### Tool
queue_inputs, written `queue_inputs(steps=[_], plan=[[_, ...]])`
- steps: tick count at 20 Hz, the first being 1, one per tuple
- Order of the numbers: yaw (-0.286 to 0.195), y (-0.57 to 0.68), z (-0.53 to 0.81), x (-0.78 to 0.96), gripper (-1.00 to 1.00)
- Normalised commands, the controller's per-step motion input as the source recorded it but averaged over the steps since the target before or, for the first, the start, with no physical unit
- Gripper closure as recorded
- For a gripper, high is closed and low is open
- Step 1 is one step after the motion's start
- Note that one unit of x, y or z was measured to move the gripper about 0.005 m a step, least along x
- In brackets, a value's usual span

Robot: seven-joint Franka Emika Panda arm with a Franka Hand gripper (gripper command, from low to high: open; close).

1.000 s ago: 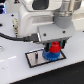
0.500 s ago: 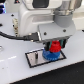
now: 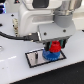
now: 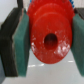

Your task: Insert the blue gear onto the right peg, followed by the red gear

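White tabletop (image 3: 12, 67) under grey black-bordered plate (image 3: 35, 58), room bright.

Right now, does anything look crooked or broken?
Nothing stands out. The fingers hold the red gear evenly from both sides, right above the blue gear on the grey plate. No cracks show on the red gear.
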Motion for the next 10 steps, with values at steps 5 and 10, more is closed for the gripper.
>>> queue_inputs(steps=[5,10], plan=[[0.0,0.0,-0.22,-0.06,1.0],[0.0,-0.05,0.02,0.09,1.0]])
